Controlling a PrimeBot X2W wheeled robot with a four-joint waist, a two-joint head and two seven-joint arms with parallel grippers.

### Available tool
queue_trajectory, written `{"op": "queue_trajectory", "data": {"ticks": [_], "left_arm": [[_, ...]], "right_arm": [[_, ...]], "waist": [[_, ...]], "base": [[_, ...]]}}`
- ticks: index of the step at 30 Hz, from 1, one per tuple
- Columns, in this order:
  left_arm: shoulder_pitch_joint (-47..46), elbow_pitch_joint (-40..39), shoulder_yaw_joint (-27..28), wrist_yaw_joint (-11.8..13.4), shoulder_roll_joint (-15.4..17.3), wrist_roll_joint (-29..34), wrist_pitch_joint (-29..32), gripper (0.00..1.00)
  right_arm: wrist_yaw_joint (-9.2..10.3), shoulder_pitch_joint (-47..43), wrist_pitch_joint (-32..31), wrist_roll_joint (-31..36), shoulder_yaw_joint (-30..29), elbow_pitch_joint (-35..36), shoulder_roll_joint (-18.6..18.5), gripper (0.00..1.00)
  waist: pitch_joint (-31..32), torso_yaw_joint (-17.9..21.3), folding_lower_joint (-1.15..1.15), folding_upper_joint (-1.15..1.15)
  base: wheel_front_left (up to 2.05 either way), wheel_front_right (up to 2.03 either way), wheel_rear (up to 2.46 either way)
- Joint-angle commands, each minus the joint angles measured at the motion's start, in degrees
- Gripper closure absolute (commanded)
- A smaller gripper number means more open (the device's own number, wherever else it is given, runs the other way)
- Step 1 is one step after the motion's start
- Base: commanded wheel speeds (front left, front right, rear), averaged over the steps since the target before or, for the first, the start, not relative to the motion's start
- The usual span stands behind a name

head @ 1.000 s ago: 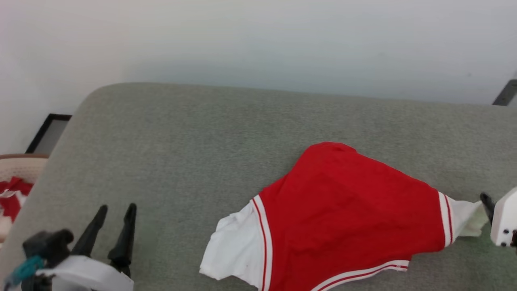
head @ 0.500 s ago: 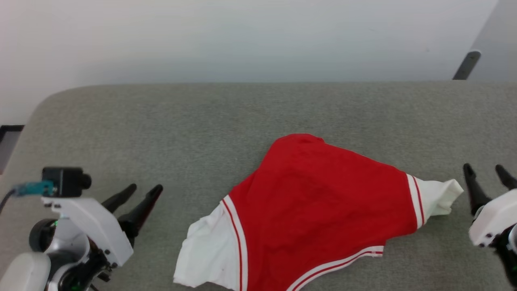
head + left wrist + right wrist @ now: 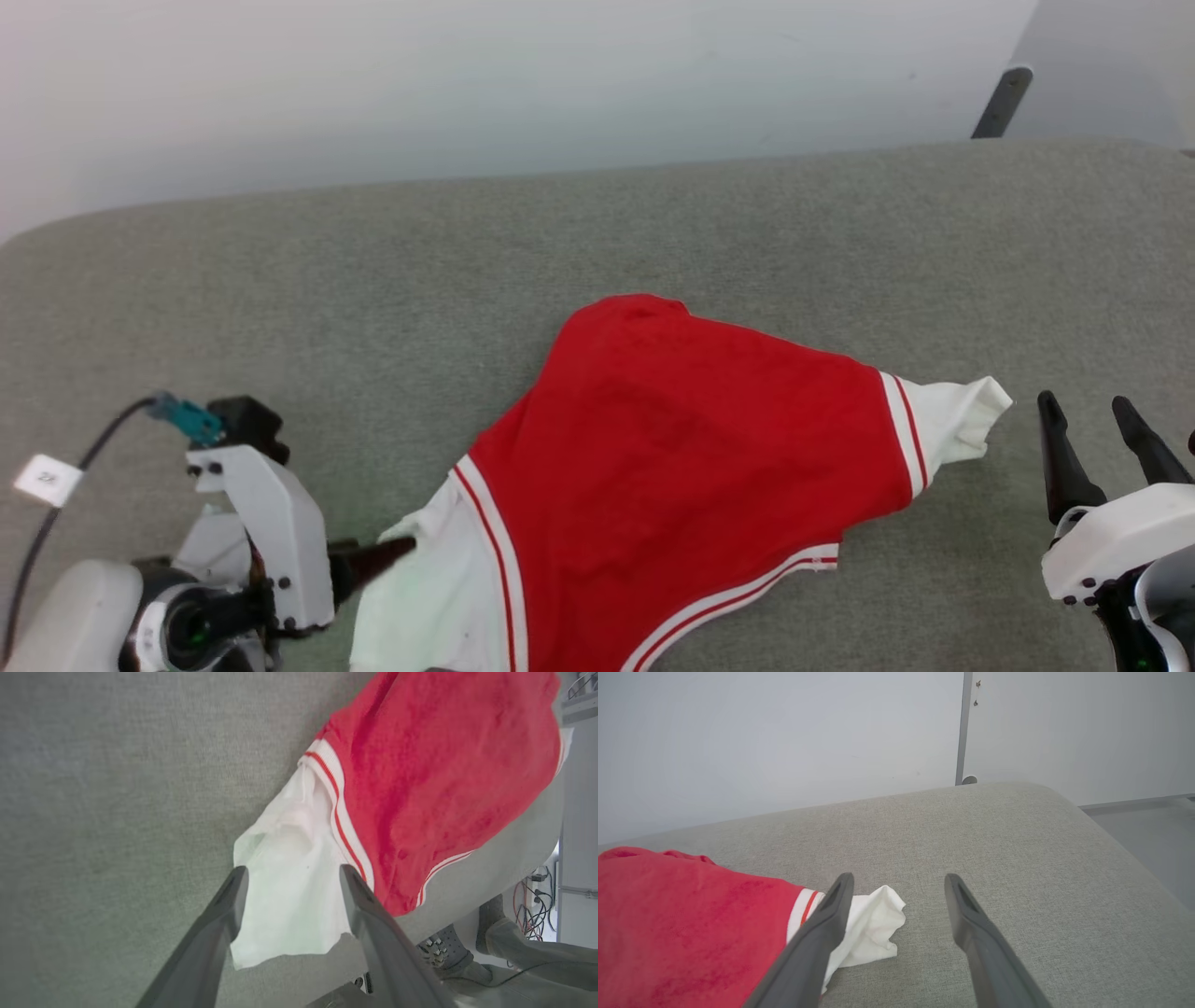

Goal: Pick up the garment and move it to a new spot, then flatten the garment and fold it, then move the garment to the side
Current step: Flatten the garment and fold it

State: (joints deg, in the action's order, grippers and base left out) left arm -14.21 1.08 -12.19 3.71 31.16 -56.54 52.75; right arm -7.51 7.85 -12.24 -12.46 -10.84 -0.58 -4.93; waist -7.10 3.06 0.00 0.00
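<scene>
Bright, even indoor light; shadows soft. Thin shade under the garment [image 3: 691,448] edge on the grey cushion [image 3: 280,280]. Wall [image 3: 467,75] washed pale. Greenish tint on white sleeve by left gripper [image 3: 289,877]; its fingers soft-edged near lens.

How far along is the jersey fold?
Done: nothing certain; the garment lies unfolded and rumpled on the grey cushion. In hand: left tool open, straddling the left white sleeve, no grip yet; right tool open, beside the right white sleeve, apart from it. Left: flatten, fold, move aside.
</scene>
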Motion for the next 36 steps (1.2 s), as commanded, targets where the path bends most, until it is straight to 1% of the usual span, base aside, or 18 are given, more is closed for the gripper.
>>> {"op": "queue_trajectory", "data": {"ticks": [1,4,9,14,17,19,24,29,30,31,36], "left_arm": [[-0.57,0.44,-0.44,0.70,0.05,-0.52,1.23,0.00],[-0.71,1.29,-1.83,2.17,0.63,-0.25,4.38,0.00],[-0.47,2.81,-3.90,3.54,0.98,0.70,7.36,0.00],[-0.47,5.10,-5.40,2.86,1.29,2.21,7.10,0.00],[-0.62,7.61,-5.62,2.89,0.66,1.96,6.89,0.00],[-0.69,9.31,-6.03,2.33,0.57,2.14,6.78,0.00],[-1.67,13.42,-6.00,0.03,-0.70,1.94,3.99,0.00],[-2.54,18.14,-6.29,-2.12,-1.06,2.56,1.62,0.00],[-2.73,19.00,-6.40,-2.61,-1.12,2.71,1.18,0.29],[-3.01,19.85,-6.16,-3.10,-1.55,2.14,0.82,1.00],[-4.88,22.81,-5.44,-4.55,-2.30,1.36,-0.59,1.00]], "right_arm": [[0.04,0.02,0.16,0.41,-0.21,0.44,0.30,0.00],[0.04,0.36,-0.15,0.80,-0.48,1.03,0.52,0.00],[0.04,0.56,-0.80,0.96,-0.74,1.80,0.78,0.00],[0.04,0.83,-1.36,0.88,-0.69,2.53,0.88,0.00],[0.04,1.00,-1.80,0.97,-0.46,2.87,0.90,0.00],[0.04,1.05,-2.14,0.98,-0.35,3.14,0.88,0.00],[0.04,1.54,-2.81,0.77,-0.05,3.74,0.74,0.00],[0.04,1.99,-3.52,0.32,0.31,4.26,0.32,0.00],[0.04,2.04,-3.78,0.21,0.29,4.40,0.31,0.00],[0.04,2.07,-4.14,0.04,0.28,4.42,0.31,0.00],[0.04,1.53,-9.72,-0.86,0.59,4.79,0.15,0.00]], "waist": [[-0.68,0.75,0.00,0.00],[-0.98,1.16,0.00,0.00],[-1.15,1.40,0.00,0.00],[-1.50,1.23,0.00,0.00],[-1.76,1.12,0.00,0.00],[-1.92,1.05,0.00,0.00],[-2.36,0.94,0.00,0.00],[-2.98,0.89,0.00,0.00],[-3.08,0.87,0.00,0.00],[-3.18,0.85,0.00,0.00],[-3.67,0.63,0.00,0.00]], "base": [[0.00,0.00,0.00],[0.00,0.00,0.00],[0.00,0.00,0.00],[0.00,0.00,0.00],[0.00,0.00,0.00],[0.00,0.00,0.00],[0.00,0.00,0.00],[0.00,0.00,0.00],[0.00,0.00,0.00],[0.00,0.00,0.00],[0.00,0.00,0.00]]}}
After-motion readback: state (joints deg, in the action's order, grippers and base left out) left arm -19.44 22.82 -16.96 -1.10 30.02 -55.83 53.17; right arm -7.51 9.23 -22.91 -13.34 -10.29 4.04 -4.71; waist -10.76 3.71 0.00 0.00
